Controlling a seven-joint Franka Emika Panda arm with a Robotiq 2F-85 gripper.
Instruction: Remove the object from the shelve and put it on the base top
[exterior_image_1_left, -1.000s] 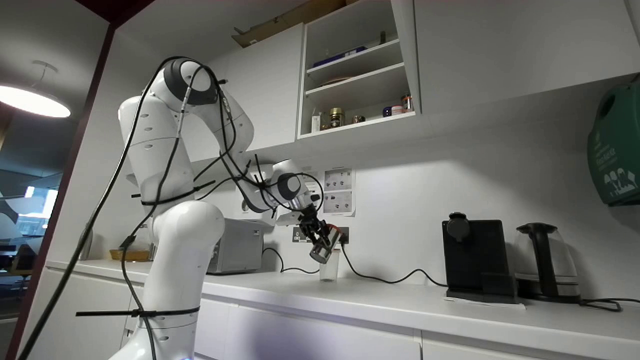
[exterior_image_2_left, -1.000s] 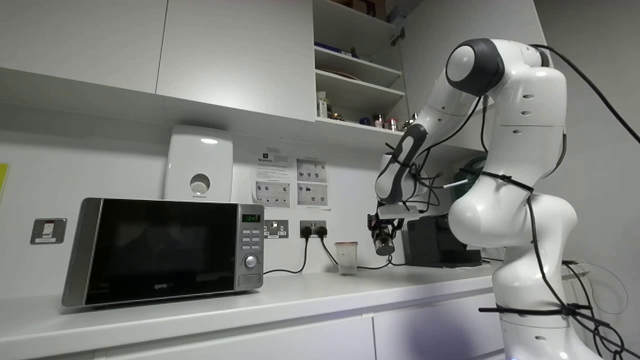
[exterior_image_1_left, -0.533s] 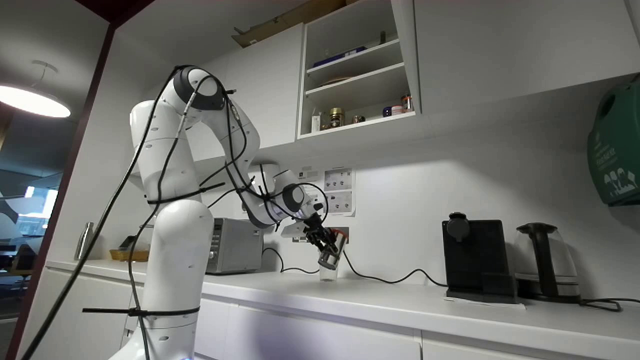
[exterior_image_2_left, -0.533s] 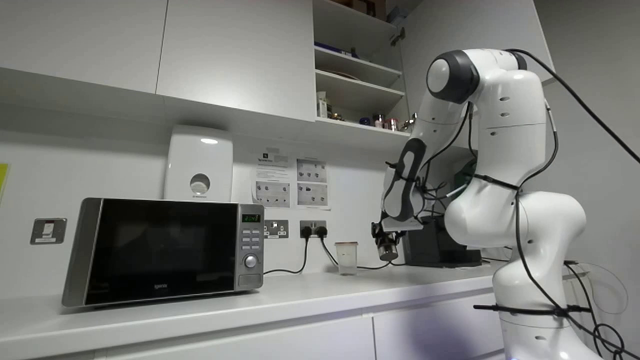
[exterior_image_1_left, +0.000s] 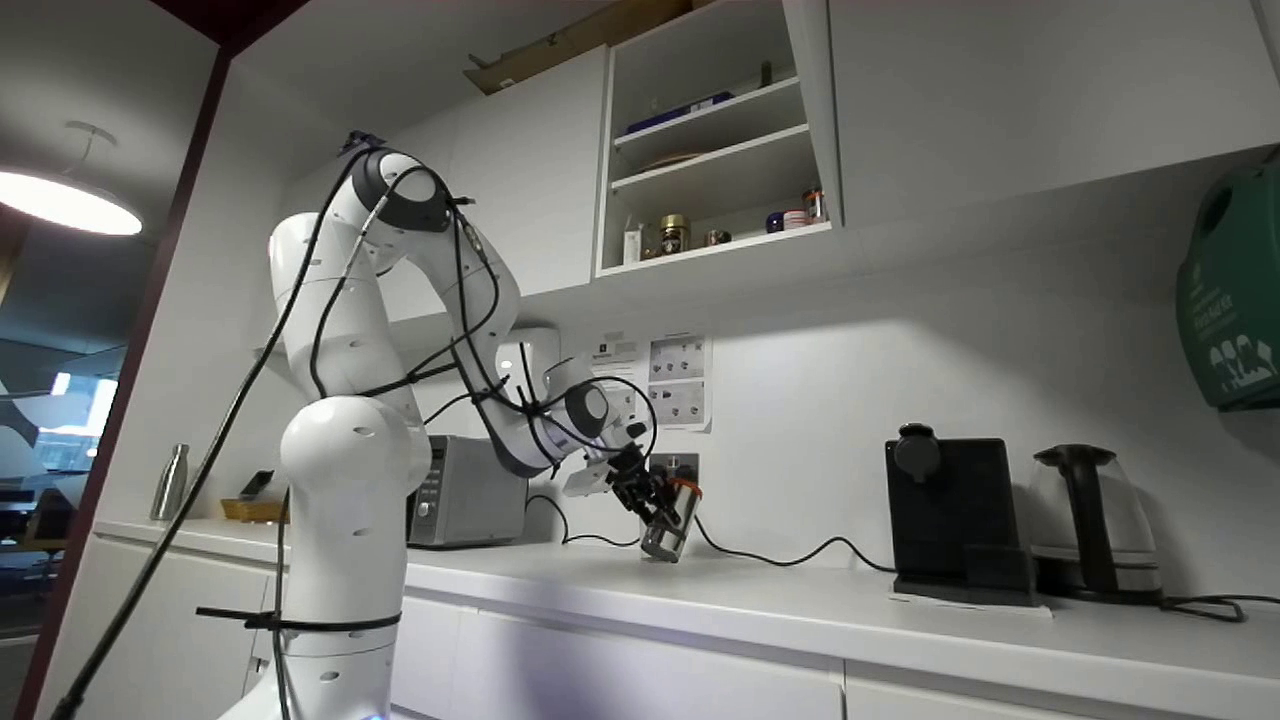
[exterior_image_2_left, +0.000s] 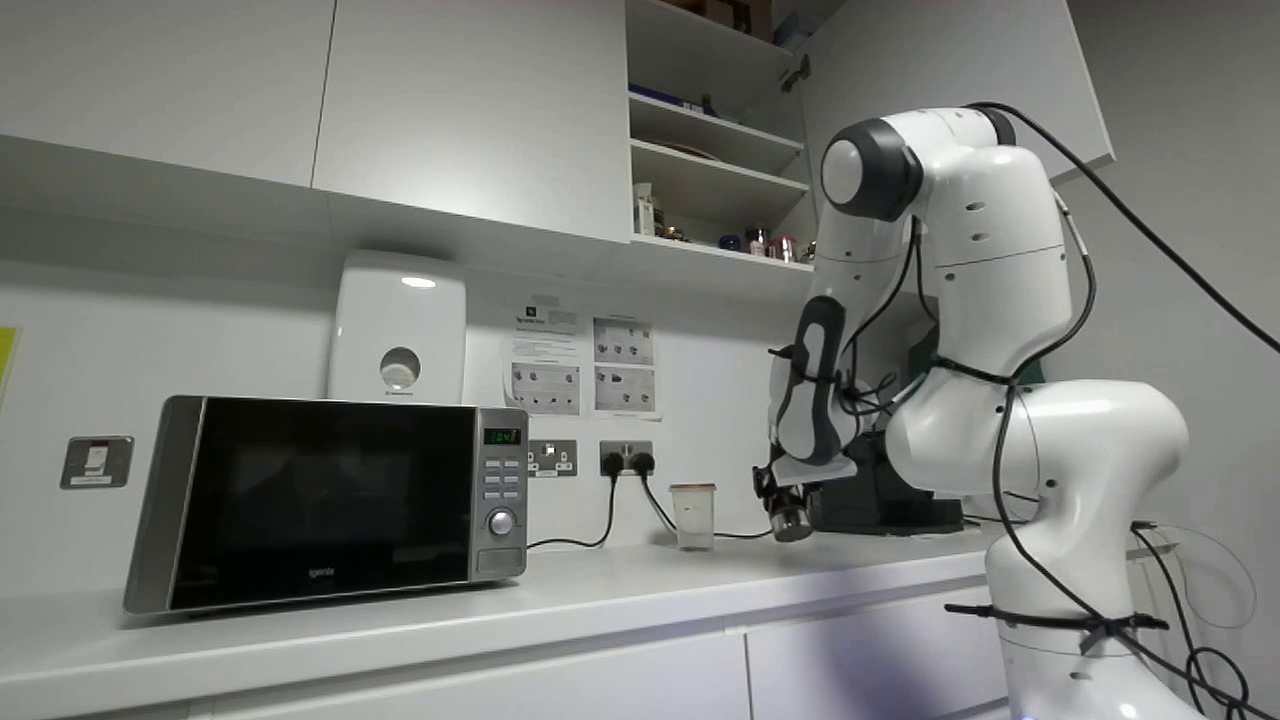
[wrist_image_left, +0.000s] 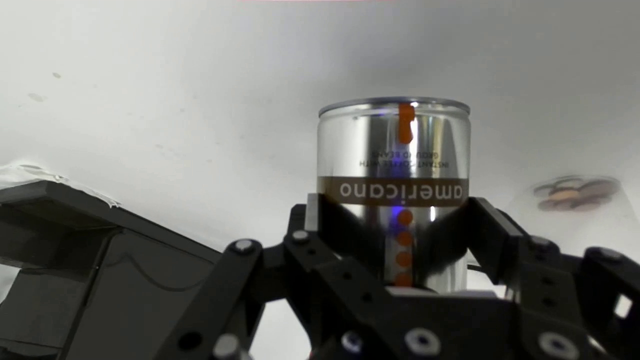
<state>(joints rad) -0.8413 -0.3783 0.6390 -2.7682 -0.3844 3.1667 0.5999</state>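
Note:
A silver "americano" coffee can (wrist_image_left: 395, 150) with an orange stripe fills the space between my gripper's (wrist_image_left: 395, 210) black fingers (wrist_image_left: 312, 212), which press it from both sides. In both exterior views the can (exterior_image_1_left: 668, 538) (exterior_image_2_left: 791, 524) hangs tilted from the gripper (exterior_image_1_left: 648, 495) (exterior_image_2_left: 777, 487), low over the white base top (exterior_image_1_left: 800, 592) (exterior_image_2_left: 620, 592). Any gap beneath its lower end is hard to judge. Higher up, the open shelve (exterior_image_1_left: 710, 158) (exterior_image_2_left: 720, 166) holds several small jars and bottles. In the wrist view, the pale base top (wrist_image_left: 190, 110) lies beyond the can.
A clear plastic cup (exterior_image_2_left: 694, 518) stands by the wall sockets, between the can and the microwave (exterior_image_2_left: 330, 500). Farther along are a black coffee machine (exterior_image_1_left: 955, 530) and a glass kettle (exterior_image_1_left: 1095, 530). The coffee machine (wrist_image_left: 140, 285) also shows in the wrist view. Cables trail along the wall.
The arm has bent lower, bringing the gripper and can down toward the base top and slightly rightward in both exterior views. The can has stayed in the grip throughout.

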